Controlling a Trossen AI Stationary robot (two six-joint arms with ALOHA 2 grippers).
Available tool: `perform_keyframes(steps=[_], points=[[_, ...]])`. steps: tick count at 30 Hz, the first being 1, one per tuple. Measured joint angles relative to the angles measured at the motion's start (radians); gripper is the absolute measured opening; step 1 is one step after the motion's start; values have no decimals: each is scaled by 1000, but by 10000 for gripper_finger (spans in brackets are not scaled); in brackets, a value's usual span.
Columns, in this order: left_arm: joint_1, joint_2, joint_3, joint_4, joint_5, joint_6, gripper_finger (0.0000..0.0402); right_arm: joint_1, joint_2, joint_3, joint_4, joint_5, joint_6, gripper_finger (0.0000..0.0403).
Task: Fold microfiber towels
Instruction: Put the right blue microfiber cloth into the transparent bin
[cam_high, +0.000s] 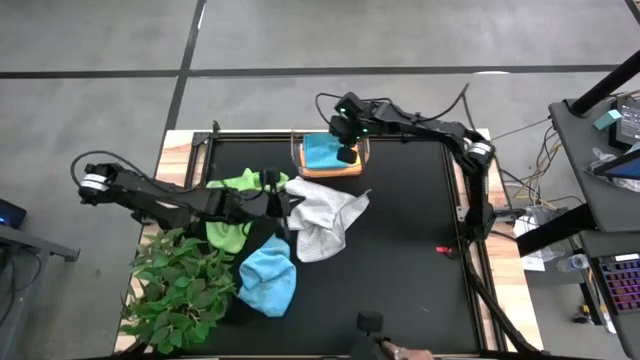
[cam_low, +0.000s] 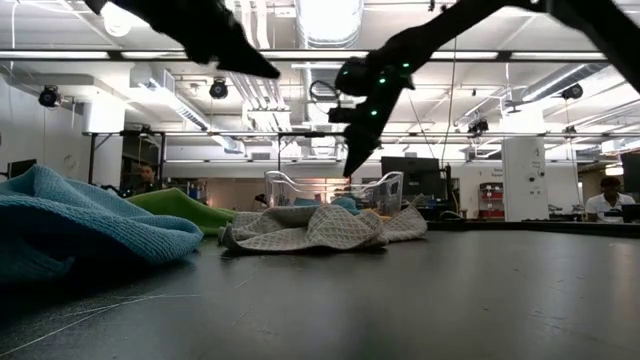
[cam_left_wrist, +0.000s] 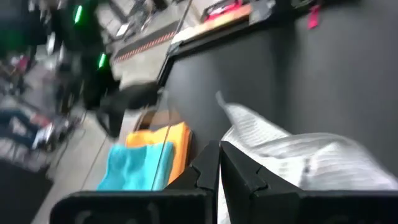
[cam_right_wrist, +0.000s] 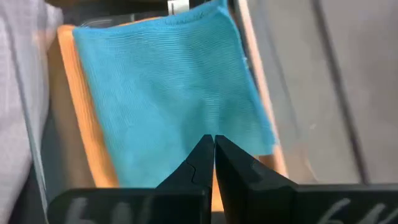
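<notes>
Right hand (cam_high: 346, 153) held clenched, empty, above folded teal microfiber towel (cam_high: 322, 150) in clear plastic bin (cam_high: 297, 158), upper centre. Left hand (cam_high: 277, 200) clenched, empty, over crumpled pale grey-white towel (cam_high: 325, 218), mid-frame on desk (cam_high: 400, 250).

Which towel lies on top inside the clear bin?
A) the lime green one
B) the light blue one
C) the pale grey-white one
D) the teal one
D: the teal towel lies flat on the yellow-orange towel in the clear bin, under the right claw.

Left arm reaching toward table centre, left gripper (cam_high: 272, 186) closed, right arm extended to far edge, right gripper (cam_high: 346, 152) closed
</notes>
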Motion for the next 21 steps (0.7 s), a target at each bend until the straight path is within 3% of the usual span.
perform_keyframes(steps=[5, 11, 17, 21], points=[[133, 76, 31, 22, 113, -14, 0, -17, -84, -135, 177, 0, -57, 9], [300, 166, 128, 27, 316, -16, 0, -50, -90, -132, 184, 1, -97, 9], [411, 234, 206, -8, 371, -3, 0, -60, -91, -99, 205, 10, -129, 9], [470, 287, 240, -13, 421, -3, 0, -60, -92, -84, 206, 8, -44, 9]])
